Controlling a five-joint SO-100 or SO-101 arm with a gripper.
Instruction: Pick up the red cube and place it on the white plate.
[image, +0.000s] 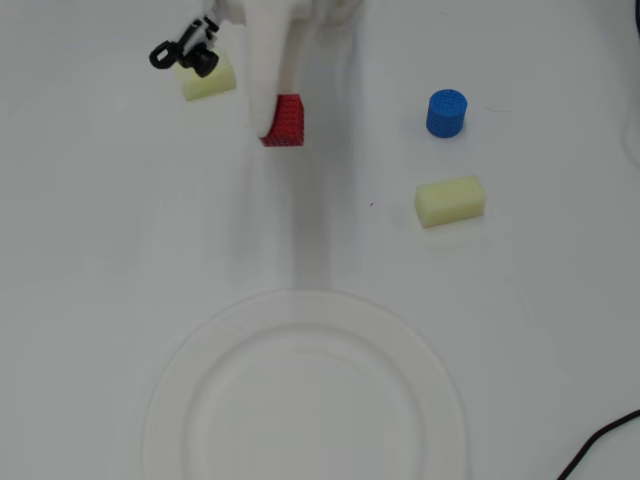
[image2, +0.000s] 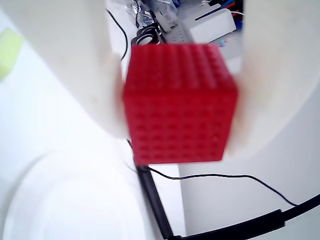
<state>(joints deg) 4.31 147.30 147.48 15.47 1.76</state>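
Red cube (image2: 180, 102): one, with two yellow blocks (image: 450, 200), one blue cylinder (image: 446, 113).

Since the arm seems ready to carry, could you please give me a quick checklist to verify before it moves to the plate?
1. Red cube between both fingers: ok.
2. Cube sits straight in the gripper: ok in the wrist view.
3. Cube lifted clear of the table: cannot tell.
4. White plate bare, ready to receive: ok.
5. Path to the plate free of the blue cylinder and yellow blocks: ok.
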